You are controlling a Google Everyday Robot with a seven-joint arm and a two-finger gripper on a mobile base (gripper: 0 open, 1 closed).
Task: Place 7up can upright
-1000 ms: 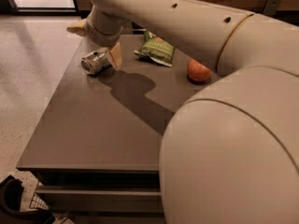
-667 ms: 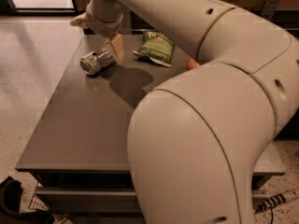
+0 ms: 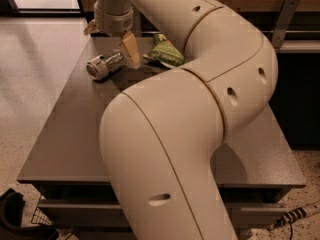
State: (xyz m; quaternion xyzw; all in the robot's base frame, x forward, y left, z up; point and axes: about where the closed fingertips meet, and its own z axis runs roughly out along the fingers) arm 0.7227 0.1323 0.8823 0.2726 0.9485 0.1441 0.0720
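The 7up can (image 3: 105,65) is a silvery can lying on its side at the far left of the dark grey table (image 3: 70,134), its top facing the front left. My gripper (image 3: 112,40) hangs just above and behind the can. One tan finger (image 3: 132,50) reaches down beside the can's right end, and the other finger (image 3: 91,28) sticks out to the left, higher up. The fingers stand wide apart and hold nothing. The can rests on the table.
A green crinkled chip bag (image 3: 165,51) lies right of the can, partly behind my arm. My large cream arm (image 3: 200,99) covers the middle and right of the table. Light floor (image 3: 35,49) lies to the left, a dark cabinet (image 3: 300,84) to the right.
My arm has swung left and fills less of the view, hiding the orange fruit seen before. The gripper stays over the can, which has not moved.
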